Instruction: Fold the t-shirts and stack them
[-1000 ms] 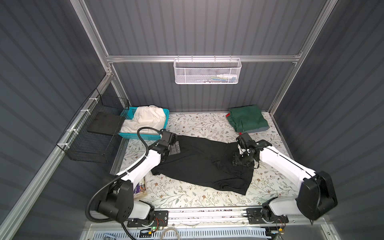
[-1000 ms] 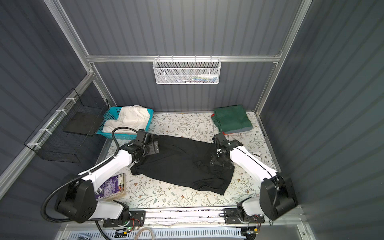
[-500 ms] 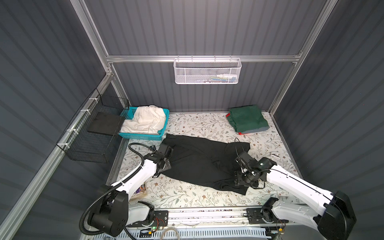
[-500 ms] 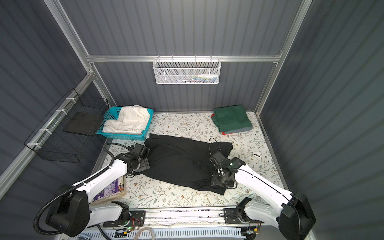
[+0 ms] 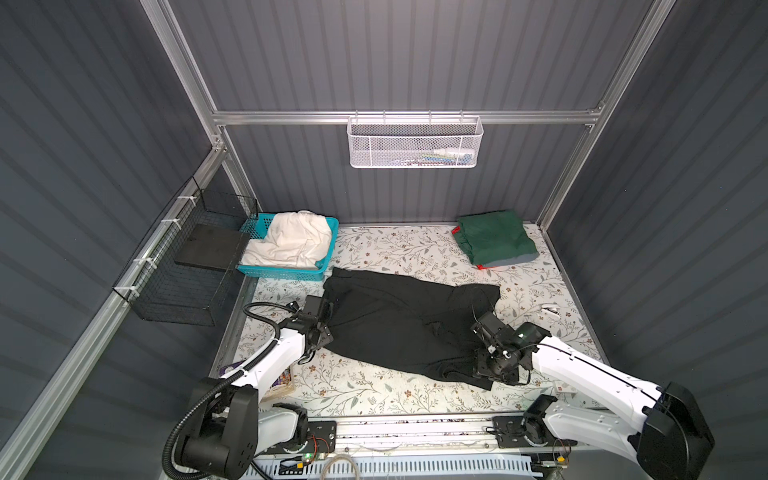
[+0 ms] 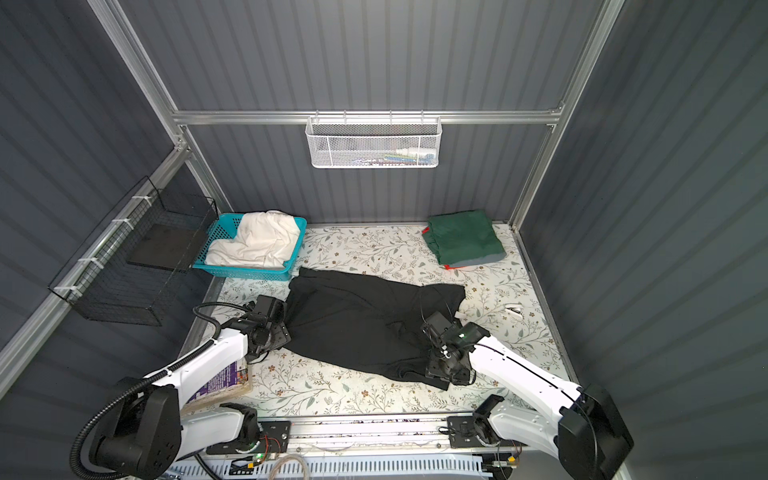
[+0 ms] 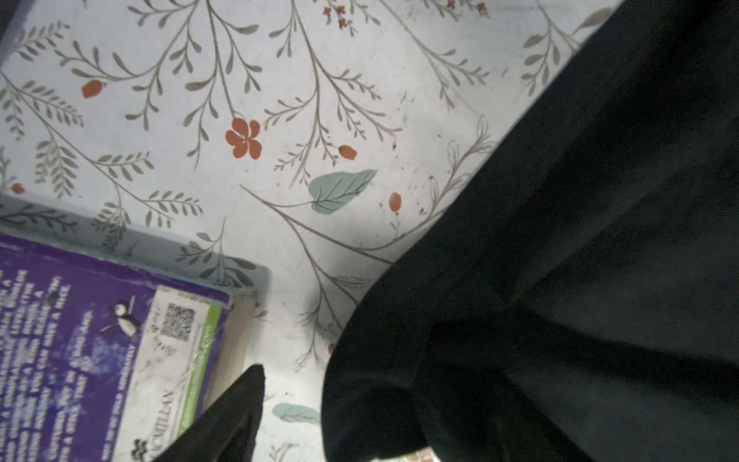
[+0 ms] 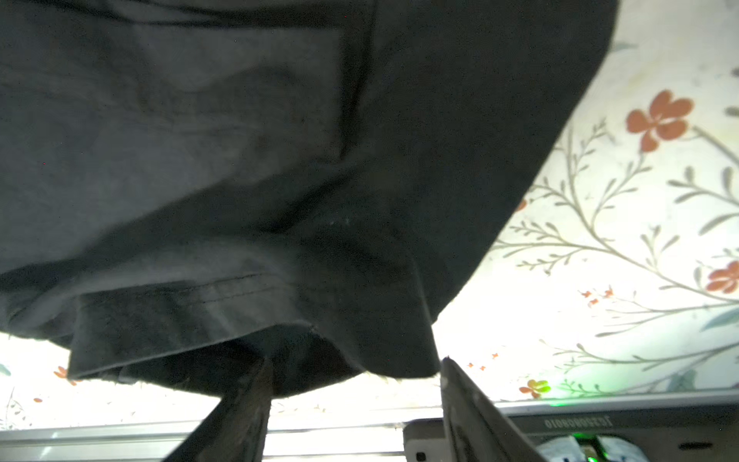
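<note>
Five shirts are showing here. Far left at the back, the cream shirt (image 5: 291, 241) is sitting bunched up in the basket (image 5: 286, 273). Nearer the front, a purple book (image 7: 80, 340) is lying on the desk (image 5: 395, 249) under the left arm.

The left end effector (image 5: 323, 334) is sitting right at the left edge of the black shirt (image 5: 399, 324). In the wrist view only one finger (image 7: 244, 404) is showing and black cloth is covering the other side, so I can't tell whether it's gripping or loose.

The black shirt is lying spread out and wrinkled across the middle of the desk, running from just beside the basket towards the front right. At that front right corner the right end effector (image 8: 356, 364) is hanging low with its fingers (image 8: 244, 412) standing apart. The hem is drooping across the gap at their tips, so it's released.

Back right, the green shirt (image 5: 494, 237) is lying folded on the grey shirt (image 5: 509, 259), with bits of the red shirt (image 5: 456, 230) peeking out underneath.
</note>
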{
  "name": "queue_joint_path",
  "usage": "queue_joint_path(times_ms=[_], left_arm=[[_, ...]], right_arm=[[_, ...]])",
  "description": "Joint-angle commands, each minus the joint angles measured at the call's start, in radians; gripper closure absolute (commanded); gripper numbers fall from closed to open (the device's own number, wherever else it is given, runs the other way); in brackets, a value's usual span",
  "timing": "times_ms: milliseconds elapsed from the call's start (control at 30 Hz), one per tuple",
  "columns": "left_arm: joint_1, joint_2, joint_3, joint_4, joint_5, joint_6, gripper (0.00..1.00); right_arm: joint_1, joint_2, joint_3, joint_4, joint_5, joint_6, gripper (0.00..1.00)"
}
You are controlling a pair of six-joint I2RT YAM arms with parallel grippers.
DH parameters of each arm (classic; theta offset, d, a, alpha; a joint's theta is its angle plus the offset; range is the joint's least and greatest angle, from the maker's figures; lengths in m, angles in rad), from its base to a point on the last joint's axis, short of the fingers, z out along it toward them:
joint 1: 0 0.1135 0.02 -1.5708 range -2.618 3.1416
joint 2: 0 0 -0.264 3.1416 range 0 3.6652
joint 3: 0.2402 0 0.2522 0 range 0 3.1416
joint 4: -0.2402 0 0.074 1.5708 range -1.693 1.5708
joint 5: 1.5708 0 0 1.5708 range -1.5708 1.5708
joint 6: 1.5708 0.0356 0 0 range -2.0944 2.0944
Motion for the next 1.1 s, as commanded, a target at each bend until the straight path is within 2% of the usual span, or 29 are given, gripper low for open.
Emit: queue_joint_path(times_ms=[0,100,167,367,400,467,500,567,700,867,967,1067], left_arm=[[0.01,0.021,-0.005,0.049,0.01,-0.006,0.31],[0.012,0.045,-0.003,0.07,0.011,0.008,0.4],[0.015,0.062,0.004,0.073,0.003,0.019,0.49],[0.021,0.084,0.031,0.083,-0.037,0.064,0.89],[0.023,0.089,0.039,0.083,-0.037,0.073,1.0],[0.023,0.096,0.058,0.078,-0.037,0.084,1.0],[0.023,0.096,0.068,0.068,-0.043,0.088,1.0],[0.023,0.09,0.073,0.066,-0.045,0.094,1.0],[0.023,0.058,0.054,0.057,-0.027,0.095,1.0],[0.013,-0.039,-0.01,0.05,0.07,0.061,1.0],[-0.036,-0.114,-0.027,-0.011,0.039,0.037,1.0],[-0.113,-0.17,-0.025,-0.083,-0.017,0.016,1.0]], right_arm=[[0.001,0.012,-0.011,0.032,0.017,0.036,0.33],[-0.007,0.058,-0.022,0.081,0.019,0.041,0.33],[-0.012,0.087,-0.021,0.108,0.021,0.04,0.38],[-0.015,0.128,0.019,0.081,0.103,0.026,0.82],[-0.015,0.124,0.031,0.061,0.123,0.023,0.88],[-0.019,0.105,0.056,0.022,0.16,0.025,0.98],[-0.025,0.093,0.067,-0.005,0.185,0.029,1.0],[-0.051,0.063,0.083,-0.054,0.23,0.028,1.0],[-0.171,-0.018,0.112,-0.135,0.282,-0.026,1.0],[-0.252,-0.071,0.151,-0.172,0.267,-0.047,1.0],[-0.253,-0.093,0.191,-0.238,0.336,-0.023,1.0],[-0.255,-0.125,0.195,-0.241,0.321,-0.008,1.0]])
